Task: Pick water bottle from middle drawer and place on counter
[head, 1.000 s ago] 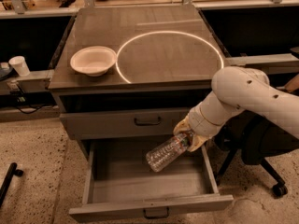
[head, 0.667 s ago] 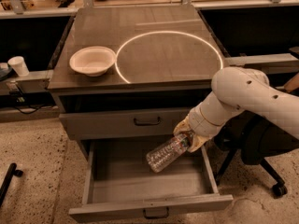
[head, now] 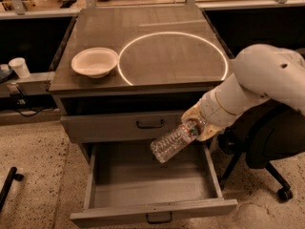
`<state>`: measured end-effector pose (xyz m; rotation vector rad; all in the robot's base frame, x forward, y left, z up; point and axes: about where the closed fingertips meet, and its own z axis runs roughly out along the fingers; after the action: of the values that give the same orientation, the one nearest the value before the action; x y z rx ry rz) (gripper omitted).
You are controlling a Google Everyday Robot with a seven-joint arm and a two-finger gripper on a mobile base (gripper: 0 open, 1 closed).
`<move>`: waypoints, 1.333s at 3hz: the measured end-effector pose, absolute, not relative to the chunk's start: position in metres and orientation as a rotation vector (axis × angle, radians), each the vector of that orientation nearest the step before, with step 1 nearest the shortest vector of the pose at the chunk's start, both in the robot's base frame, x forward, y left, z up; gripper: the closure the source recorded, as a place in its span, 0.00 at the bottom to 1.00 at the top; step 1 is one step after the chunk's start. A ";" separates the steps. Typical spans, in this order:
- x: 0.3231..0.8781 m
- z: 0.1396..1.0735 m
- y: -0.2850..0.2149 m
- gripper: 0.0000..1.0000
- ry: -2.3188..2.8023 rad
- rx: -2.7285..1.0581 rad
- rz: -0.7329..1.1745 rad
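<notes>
The speckled stone-like floor (head: 33, 147) carries a grey metal cabinet with a pale ledge (head: 33, 82) on its left.

The gripper (head: 199, 127) sits at 4 o'clock from the cabinet's centre, its tan-padded fingers clamped on the neck end of the water bottle (head: 170, 145). The clear ribbed bottle is tilted, with its cap toward 2 o'clock and its base toward 8 o'clock. It hangs over the right rear part of the open middle drawer (head: 152, 209), a deep box with tall side walls and a plain flat floor.

The smooth white arm (head: 259, 80) runs out toward 2 o'clock, in front of a dark office chair (head: 269, 149). Above the bottle is a closed drawer front (head: 109, 127) with a dark bail handle.

The glossy grey-brown counter (head: 157, 32) shows a thin bright circle. Just outside the circle, at 9 o'clock, rests a shallow white bowl (head: 94, 62).
</notes>
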<state>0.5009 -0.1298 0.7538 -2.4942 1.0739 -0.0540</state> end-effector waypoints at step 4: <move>0.589 0.931 -0.107 1.00 1.029 -2.457 -0.165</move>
<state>0.5891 -0.1073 0.9307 -2.4567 1.0286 -0.1647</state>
